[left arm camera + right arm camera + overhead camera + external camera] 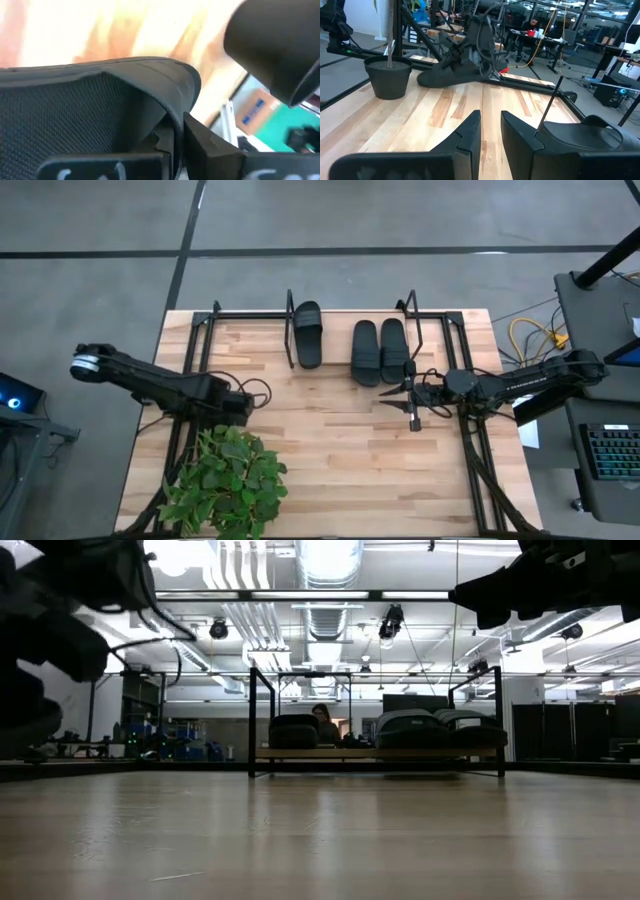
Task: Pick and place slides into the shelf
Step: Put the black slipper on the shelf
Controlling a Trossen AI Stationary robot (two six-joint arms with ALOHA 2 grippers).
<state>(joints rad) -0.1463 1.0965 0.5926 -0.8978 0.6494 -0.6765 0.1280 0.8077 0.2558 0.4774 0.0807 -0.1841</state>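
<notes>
The shelf (250, 313) stands at the table's far side with three black slides on its board: one (308, 332) to the left and a pair (380, 350) side by side to the right. In the low view they show as dark humps (410, 728) on the shelf (375, 753). My left gripper (243, 402) is over the table's left half, next to the plant, shut on another black slide (445, 75). My right gripper (490, 130) hangs level over the table's right half, pointing left; its fingers are slightly apart with nothing between them. My left gripper pinches a thin curved edge of the slide (172, 117) between its two fingers (205, 145); strap or sole, I cannot tell. It slants down onto the slide from the table's left side. The slide sits tilted, one end (425, 80) low by the tabletop; whether that end rests there I cannot tell.
A leafy potted plant (225, 480) stands at the near left, its dark pot (387, 75) close to my left gripper. Black arm-mount frames (480, 450) run along both side edges. Bare wood lies between the two grippers and in front of the shelf.
</notes>
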